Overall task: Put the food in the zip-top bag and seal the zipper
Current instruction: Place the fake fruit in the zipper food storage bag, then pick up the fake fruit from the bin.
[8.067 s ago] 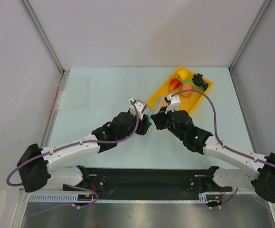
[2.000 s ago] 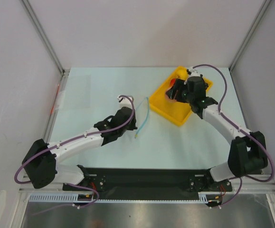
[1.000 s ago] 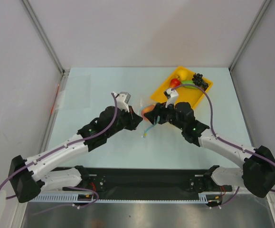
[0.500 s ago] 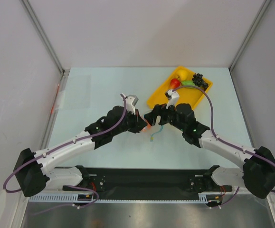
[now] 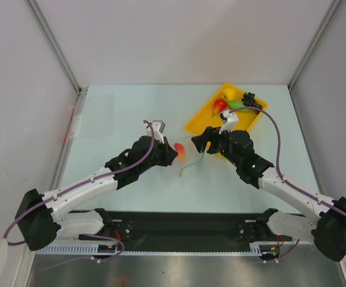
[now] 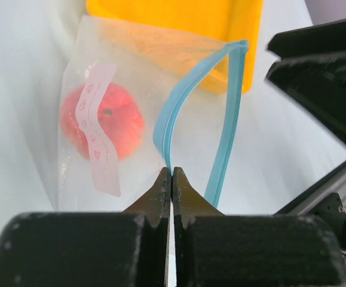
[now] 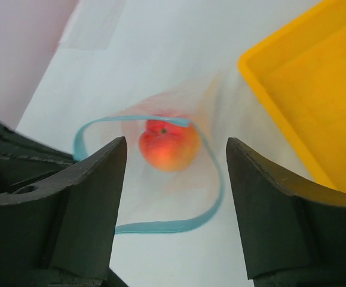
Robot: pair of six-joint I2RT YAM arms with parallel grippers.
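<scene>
While the left hand (image 6: pixel 171 179) is clamped fully closed on one lip of the zipper (image 6: pixel 226 119), the zip-top bag (image 6: pixel 131 78) gapes open near mid-desk, at 7 o'clock from the yellow tray (image 5: pixel 199 116). One peach-orange fruit (image 6: pixel 125 122) sits inside the bag, deep past the mouth. The right hand (image 7: pixel 175 143) hangs over that mouth from the bag's 3 o'clock side, fingers spread wide, holding nothing. At 1 o'clock on the desk (image 5: pixel 125 113), the tray carries the red fruit (image 5: pixel 220 105), yellow fruit (image 5: pixel 227 94), green fruit (image 5: pixel 237 104) and black grape bunch (image 5: pixel 250 99).
</scene>
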